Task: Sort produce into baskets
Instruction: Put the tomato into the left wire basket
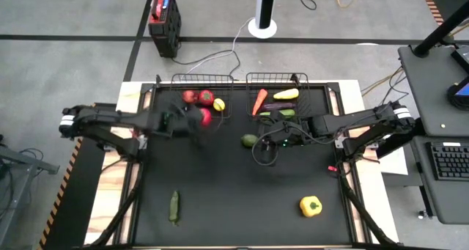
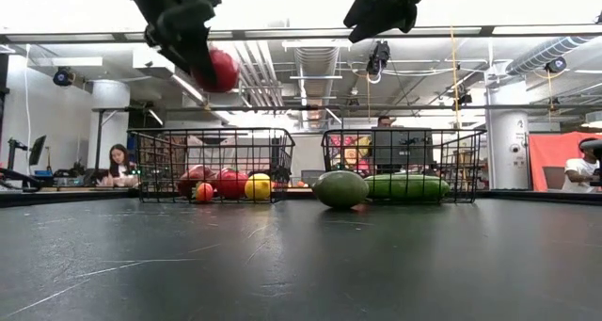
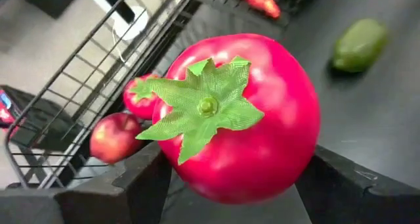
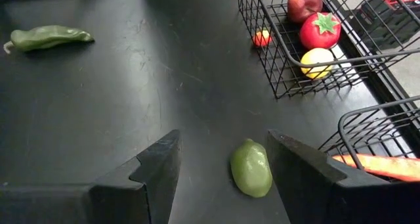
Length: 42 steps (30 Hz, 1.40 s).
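My left gripper point(image 1: 196, 119) is shut on a red tomato point(image 3: 246, 119), held high above the table just in front of the left basket point(image 1: 201, 96); it also shows in the low view point(image 2: 218, 70). That basket holds an apple point(image 4: 305, 2), a tomato point(image 4: 320, 30) and a lemon point(image 4: 317, 61). My right gripper point(image 4: 223, 152) is open above the table, its fingers standing to either side of a green avocado point(image 4: 251, 167) that lies on the mat, without touching it. The right basket point(image 1: 277, 96) holds a carrot point(image 1: 259, 101), a yellow squash point(image 1: 286, 94) and green pieces. My left gripper pinches the tomato's two opposite sides point(image 3: 190, 184) between its two fingers, the green stem leaf point(image 3: 207, 106) facing back toward the wrist. The fingers come from the table's left. The tomato is lifted clear of the table and the basket.
A yellow pepper point(image 1: 311, 206) and a long green vegetable point(image 1: 174, 206) lie near the table's front edge. A small red piece point(image 4: 262, 37) lies by the left basket's wall. A red-and-black box point(image 1: 164, 12) stands on the floor beyond the table. People sit in the room behind.
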Motion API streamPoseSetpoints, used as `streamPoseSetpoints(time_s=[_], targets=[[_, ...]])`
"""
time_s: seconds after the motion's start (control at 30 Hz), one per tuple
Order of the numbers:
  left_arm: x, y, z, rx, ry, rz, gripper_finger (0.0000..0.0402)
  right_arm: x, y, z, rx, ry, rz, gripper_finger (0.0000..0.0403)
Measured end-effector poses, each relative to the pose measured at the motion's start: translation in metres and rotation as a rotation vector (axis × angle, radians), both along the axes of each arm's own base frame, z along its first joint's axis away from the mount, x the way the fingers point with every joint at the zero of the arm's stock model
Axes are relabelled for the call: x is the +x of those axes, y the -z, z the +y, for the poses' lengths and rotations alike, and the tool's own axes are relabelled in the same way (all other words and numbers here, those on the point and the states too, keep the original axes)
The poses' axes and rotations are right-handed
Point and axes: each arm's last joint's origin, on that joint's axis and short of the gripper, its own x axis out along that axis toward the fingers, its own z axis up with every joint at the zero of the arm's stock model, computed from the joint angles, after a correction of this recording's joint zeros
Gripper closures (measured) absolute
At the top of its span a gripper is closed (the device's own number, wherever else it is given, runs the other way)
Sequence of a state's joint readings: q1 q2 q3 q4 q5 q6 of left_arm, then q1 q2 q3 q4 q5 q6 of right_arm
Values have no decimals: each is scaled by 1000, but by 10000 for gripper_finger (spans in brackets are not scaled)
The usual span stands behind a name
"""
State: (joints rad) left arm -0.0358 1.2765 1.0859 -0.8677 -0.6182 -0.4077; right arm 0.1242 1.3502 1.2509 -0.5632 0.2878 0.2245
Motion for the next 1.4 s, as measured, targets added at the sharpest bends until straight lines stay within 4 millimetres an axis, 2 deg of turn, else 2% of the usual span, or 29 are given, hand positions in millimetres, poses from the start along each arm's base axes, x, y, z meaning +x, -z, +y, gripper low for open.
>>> streamPoseSetpoints(time_s=[0.2, 0.37, 0.67, 0.8, 1.03, 1.4], targets=[[-6, 3, 56, -59, -26, 101, 137, 0, 1, 0, 0, 0, 1, 190], [-16, 7, 94, -199, 40, 137, 137, 0, 1, 0, 2, 2, 1, 190], [-29, -16, 145, -223, -36, 200, 137, 1, 5, 0, 3, 3, -6, 190], [-25, -19, 157, -253, -3, 294, 137, 0, 7, 0, 8, 8, 0, 190], [-11, -2, 167, -302, 76, 407, 137, 0, 7, 0, 8, 9, 0, 190], [-15, 27, 165, -366, 115, 521, 137, 0, 7, 0, 8, 9, 2, 191]])
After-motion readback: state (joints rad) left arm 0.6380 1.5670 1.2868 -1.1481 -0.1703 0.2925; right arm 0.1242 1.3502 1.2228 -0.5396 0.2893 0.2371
